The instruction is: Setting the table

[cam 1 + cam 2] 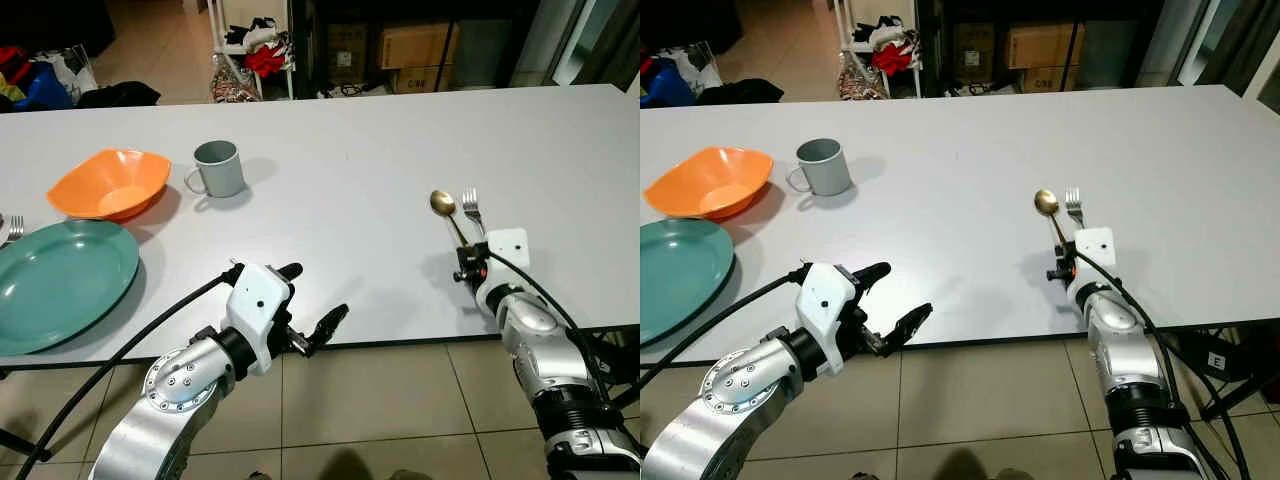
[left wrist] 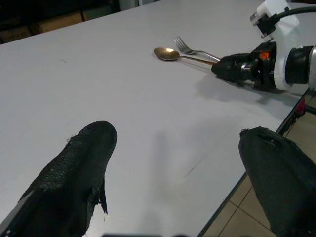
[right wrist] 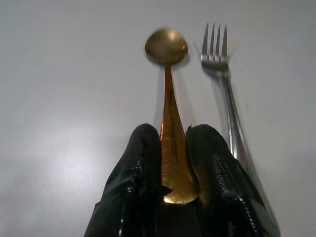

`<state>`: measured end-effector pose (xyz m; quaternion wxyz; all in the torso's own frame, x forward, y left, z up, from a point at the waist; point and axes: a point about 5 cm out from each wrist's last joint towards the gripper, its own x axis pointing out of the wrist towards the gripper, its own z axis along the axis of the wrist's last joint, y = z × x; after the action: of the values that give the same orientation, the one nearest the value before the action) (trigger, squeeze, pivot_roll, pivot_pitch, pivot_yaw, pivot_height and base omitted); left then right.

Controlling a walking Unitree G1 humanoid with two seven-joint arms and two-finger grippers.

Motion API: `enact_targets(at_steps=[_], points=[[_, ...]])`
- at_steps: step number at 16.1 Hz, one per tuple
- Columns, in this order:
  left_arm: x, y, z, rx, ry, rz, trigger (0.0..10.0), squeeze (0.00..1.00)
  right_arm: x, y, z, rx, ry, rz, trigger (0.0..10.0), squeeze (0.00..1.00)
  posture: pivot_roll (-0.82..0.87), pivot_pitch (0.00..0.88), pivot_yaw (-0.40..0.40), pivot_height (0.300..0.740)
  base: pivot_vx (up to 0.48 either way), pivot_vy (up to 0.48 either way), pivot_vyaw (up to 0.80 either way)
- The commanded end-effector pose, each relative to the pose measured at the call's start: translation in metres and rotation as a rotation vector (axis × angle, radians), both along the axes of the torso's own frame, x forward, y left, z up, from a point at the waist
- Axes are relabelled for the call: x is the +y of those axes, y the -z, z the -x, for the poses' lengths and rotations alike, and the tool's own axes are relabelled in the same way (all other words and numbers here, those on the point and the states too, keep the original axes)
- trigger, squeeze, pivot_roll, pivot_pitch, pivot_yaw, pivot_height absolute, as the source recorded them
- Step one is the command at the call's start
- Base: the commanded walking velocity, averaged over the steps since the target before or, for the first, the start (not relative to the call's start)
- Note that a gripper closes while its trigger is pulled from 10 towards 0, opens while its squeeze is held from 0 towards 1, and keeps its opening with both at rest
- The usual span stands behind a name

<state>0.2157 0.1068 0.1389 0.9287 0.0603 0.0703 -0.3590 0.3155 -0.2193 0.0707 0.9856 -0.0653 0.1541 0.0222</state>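
— So, where does the right gripper (image 3: 168,163) sit?

— Near the front edge of the long white table (image 1: 350,160), toward its right end. Its two black fingers (image 3: 136,168) are closed around the handle of a gold metal spoon (image 1: 444,206), whose bowl points toward the far edge and lies on the tabletop.

— And the fork?

— A silver metal fork (image 1: 471,209) lies just beside the spoon on its right, parallel to it, tines toward the far edge. Its handle runs right alongside one finger; I cannot tell whether they touch.

— What about the left gripper (image 1: 312,300)?

— It hovers at the front edge of the table, left of the middle, fingers spread wide and holding nothing.

— The rest of the setting?

— At the left end, a round teal plate (image 1: 60,280) sits by the front edge. Behind it is an orange plastic bowl (image 1: 108,183), close to the plate's rim. Right of the bowl stands a grey mug (image 1: 218,168), upright, handle toward the bowl. Another fork (image 1: 14,229) peeks in at the left edge, beside the plate.
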Motion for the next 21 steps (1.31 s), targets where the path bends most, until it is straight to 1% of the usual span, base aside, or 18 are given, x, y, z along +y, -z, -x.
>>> enact_targets(at_steps=[1, 2, 3, 4, 5, 6, 9, 10, 11, 12, 13, 14, 15, 16, 17, 19, 20, 21], points=[[-0.001, 0.0, 0.002, 0.008, 0.017, -0.007, 10.0, 0.0, 0.001, 0.002, -0.002, 0.012, 0.017, -0.008, 10.0, 0.0, -0.1, 0.019, 0.059, 0.74, 0.0, 0.0, 0.0], [-0.001, 0.0, 0.002, 0.009, 0.019, -0.009, 10.0, 0.0, 0.001, 0.003, -0.002, 0.014, 0.016, -0.019, 10.0, 0.0, -0.1, 0.02, 0.058, 0.74, 0.0, 0.0, 0.0], [-0.001, 0.0, 0.002, 0.01, 0.02, -0.01, 10.0, 0.0, 0.002, 0.003, -0.002, 0.016, 0.018, -0.025, 10.0, 0.65, -0.1, 0.02, 0.058, 0.74, 0.0, 0.0, 0.0], [-0.001, 0.0, 0.002, 0.011, 0.02, -0.01, 10.0, 0.0, 0.003, 0.003, -0.002, 0.016, 0.016, -0.032, 10.0, 0.86, -0.1, 0.024, 0.057, 0.74, 0.0, 0.0, 0.0], [-0.001, 0.0, 0.002, 0.011, 0.02, -0.01, 10.0, 0.0, 0.004, 0.003, -0.002, 0.014, 0.014, -0.035, 10.0, 0.97, -0.1, 0.025, 0.057, 0.74, 0.0, 0.0, 0.0], [-0.001, -0.001, 0.002, 0.01, 0.021, -0.01, 10.0, 0.0, 0.003, 0.003, -0.002, 0.013, 0.015, -0.036, 10.0, 1.0, -0.1, 0.025, 0.057, 0.74, 0.0, 0.0, 0.0], [-0.001, -0.003, 0.002, 0.007, 0.015, 0.008, 10.0, 0.0, -0.001, -0.006, -0.003, -0.036, 0.024, -0.035, 10.0, 1.0, -0.1, 0.025, 0.056, 0.74, 0.0, 0.0, 0.0], [0.0, -0.007, 0.003, 0.003, -0.003, 0.048, 10.0, 0.0, 0.001, -0.022, -0.002, -0.109, -0.003, -0.064, 10.0, 1.0, -0.1, 0.025, 0.055, 0.74, 0.0, 0.0, 0.0], [0.003, -0.01, 0.004, 0.004, -0.021, 0.073, 10.0, 0.0, 0.007, -0.035, 0.001, -0.171, -0.035, -0.127, 10.0, 1.0, -0.09, 0.025, 0.058, 0.74, 0.0, 0.0, 0.0], [0.008, -0.012, 0.007, -0.003, -0.053, 0.092, 10.0, 0.0, 0.016, -0.049, 0.008, -0.218, -0.09, -0.185, 10.0, 1.0, -0.1, 0.025, 0.067, 0.74, 0.0, 0.0, 0.0], [0.01, -0.012, 0.007, -0.005, -0.073, 0.098, 10.0, 0.0, 0.021, -0.055, 0.011, -0.232, -0.116, -0.196, 10.0, 1.0, -0.1, 0.025, 0.067, 0.74, 0.0, 0.0, 0.0], [0.02, -0.011, 0.008, -0.009, -0.167, 0.095, 10.0, 0.0, 0.035, -0.068, 0.023, -0.268, -0.213, -0.209, 10.0, 1.0, -0.1, 0.027, 0.077, 0.74, 0.0, 0.0, 0.0], [0.033, -0.008, 0.007, -0.024, -0.329, 0.051, 10.0, 0.0, 0.049, -0.078, 0.037, -0.306, -0.304, -0.207, 10.0, 1.0, -0.1, 0.026, 0.081, 0.74, 0.0, 0.0, 0.8], [0.049, -0.007, 0.008, -0.08, -0.511, -0.022, 10.0, 0.0, 0.064, -0.081, 0.052, -0.31, -0.369, -0.262, 10.0, 1.0, -0.1, 0.028, 0.085, 0.74, 0.0, 0.0, 0.8], [0.054, -0.006, 0.014, -0.092, -0.56, -0.067, 10.0, 0.0, 0.073, -0.077, 0.062, -0.286, -0.412, -0.291, 10.0, 1.0, -0.09, 0.026, 0.088, 0.74, 0.0, 0.0, 0.8], [0.058, -0.005, 0.02, -0.124, -0.621, -0.142, 10.0, 0.0, 0.078, -0.065, 0.074, -0.237, -0.427, -0.302, 10.0, 1.0, -0.09, 0.025, 0.082, 0.74, 0.0, 0.0, 0.8], [0.059, -0.006, 0.021, -0.133, -0.657, -0.142, 10.0, 0.0, 0.079, -0.064, 0.076, -0.219, -0.43, -0.309, 10.0, 1.0, -0.08, 0.026, 0.077, 0.74, 0.0, 0.0, 0.8], [0.06, -0.009, 0.022, -0.14, -0.693, -0.12, 10.0, 0.0, 0.08, -0.064, 0.076, -0.208, -0.435, -0.318, 10.0, 1.0, -0.08, 0.024, 0.071, 0.74, 0.0, 0.0, 0.8]])
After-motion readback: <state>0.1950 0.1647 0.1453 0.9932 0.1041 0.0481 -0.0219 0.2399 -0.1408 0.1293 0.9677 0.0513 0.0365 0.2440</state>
